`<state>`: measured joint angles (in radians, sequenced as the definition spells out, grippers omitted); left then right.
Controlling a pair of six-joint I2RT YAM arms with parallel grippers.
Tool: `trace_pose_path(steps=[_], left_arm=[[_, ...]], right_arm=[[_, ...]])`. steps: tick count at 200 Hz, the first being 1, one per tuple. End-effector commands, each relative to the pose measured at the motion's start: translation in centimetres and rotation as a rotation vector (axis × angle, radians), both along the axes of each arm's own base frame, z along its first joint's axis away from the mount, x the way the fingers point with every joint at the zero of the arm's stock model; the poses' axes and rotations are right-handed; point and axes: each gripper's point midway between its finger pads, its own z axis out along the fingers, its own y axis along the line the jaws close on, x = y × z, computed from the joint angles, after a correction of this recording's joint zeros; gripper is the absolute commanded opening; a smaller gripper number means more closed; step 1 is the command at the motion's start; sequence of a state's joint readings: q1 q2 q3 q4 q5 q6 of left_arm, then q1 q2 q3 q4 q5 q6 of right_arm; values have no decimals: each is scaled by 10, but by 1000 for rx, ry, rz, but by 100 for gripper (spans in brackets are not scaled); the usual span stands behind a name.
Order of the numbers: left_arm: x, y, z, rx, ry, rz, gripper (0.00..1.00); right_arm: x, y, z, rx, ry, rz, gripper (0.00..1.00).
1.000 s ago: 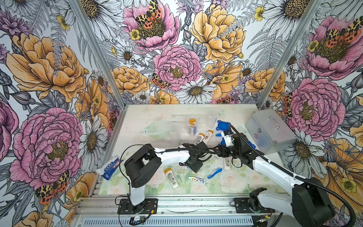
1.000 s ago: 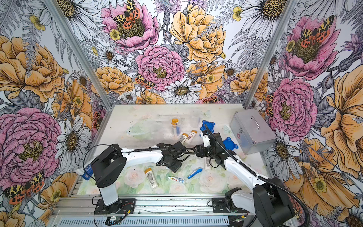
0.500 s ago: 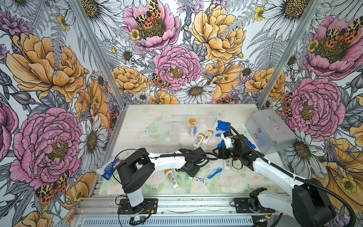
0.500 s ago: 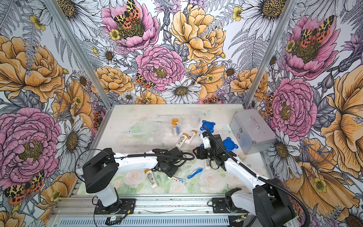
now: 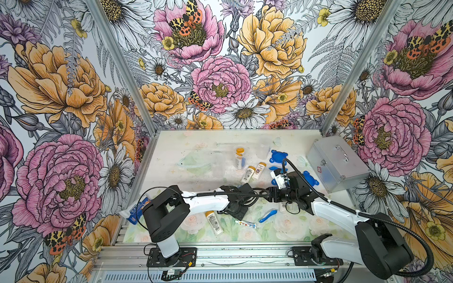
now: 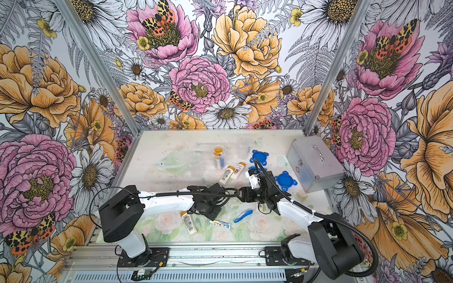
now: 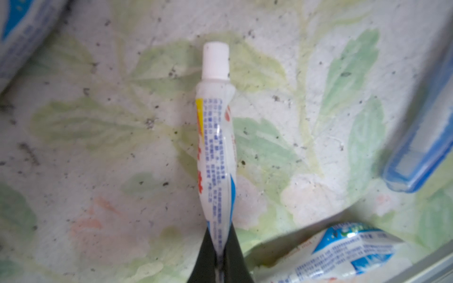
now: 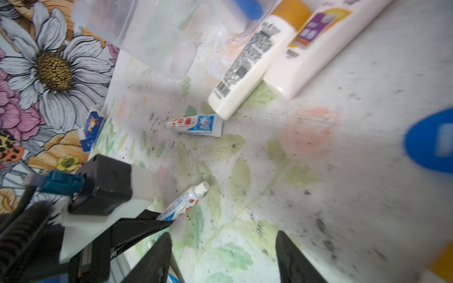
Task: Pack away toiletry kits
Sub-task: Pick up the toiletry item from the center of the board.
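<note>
My left gripper (image 7: 220,235) is shut on the flat tail of a small white-blue toothpaste tube (image 7: 215,147), whose white cap points away from the jaws just over the table. In both top views the gripper (image 5: 239,215) (image 6: 212,215) hides this tube. The right wrist view also shows the held tube (image 8: 182,204). A second tube (image 5: 245,224) lies just in front, with a blue toothbrush (image 5: 268,215) and an orange-capped bottle (image 5: 214,223) on either side. My right gripper (image 8: 223,234) (image 5: 272,196) hovers open and empty beside the left one.
Two bottles (image 5: 247,174) (image 5: 258,170) lie mid-table, a third tube (image 8: 196,126) at their base. Behind them are a clear cup (image 5: 239,158) holding a bottle and toothbrush, an empty cup (image 5: 263,147) and blue lids (image 5: 278,156) (image 5: 310,178). The silver case (image 5: 337,163) stands right.
My left gripper has moved toward the front of the table and closed on the toothpaste tube. The right gripper has shifted a little and come down slightly and stays open.
</note>
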<state>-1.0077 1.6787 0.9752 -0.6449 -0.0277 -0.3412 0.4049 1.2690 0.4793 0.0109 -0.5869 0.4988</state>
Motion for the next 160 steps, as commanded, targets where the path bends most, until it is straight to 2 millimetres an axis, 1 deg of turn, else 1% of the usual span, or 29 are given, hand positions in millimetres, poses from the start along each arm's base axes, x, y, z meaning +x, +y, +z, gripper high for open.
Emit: trace_pose_path(steps=[1,19,39,65,87,102,123,130,136,153,160], left_arm=[[10,-16,28,-140,-39,29,1],[14,-17,35,-170,-54,37,0],[18,-16,45,-207,-84,45,0],[18,-22,58,-267,-116,27,0],[15,-28,62,-289,-129,-5,0],[14,-30,63,-296,-135,-9,0],[15,-30,64,-301,-145,-3,0],[15,-29,64,-301,-146,0,0],[16,-29,64,-301,-147,3,0],[17,-28,63,-298,-151,14,0],[19,-28,63,-298,-154,20,0]], right_arm=[[-6,36,23,136,-30,121,68],[-6,50,28,178,-25,156,68],[0,59,33,246,-8,150,69],[7,71,37,304,1,146,71],[15,82,44,369,8,135,71],[18,88,44,394,19,133,69],[17,95,41,393,30,142,66],[16,96,40,391,33,145,63],[15,97,39,390,34,148,58],[14,98,39,388,36,146,32],[13,99,39,388,37,152,26]])
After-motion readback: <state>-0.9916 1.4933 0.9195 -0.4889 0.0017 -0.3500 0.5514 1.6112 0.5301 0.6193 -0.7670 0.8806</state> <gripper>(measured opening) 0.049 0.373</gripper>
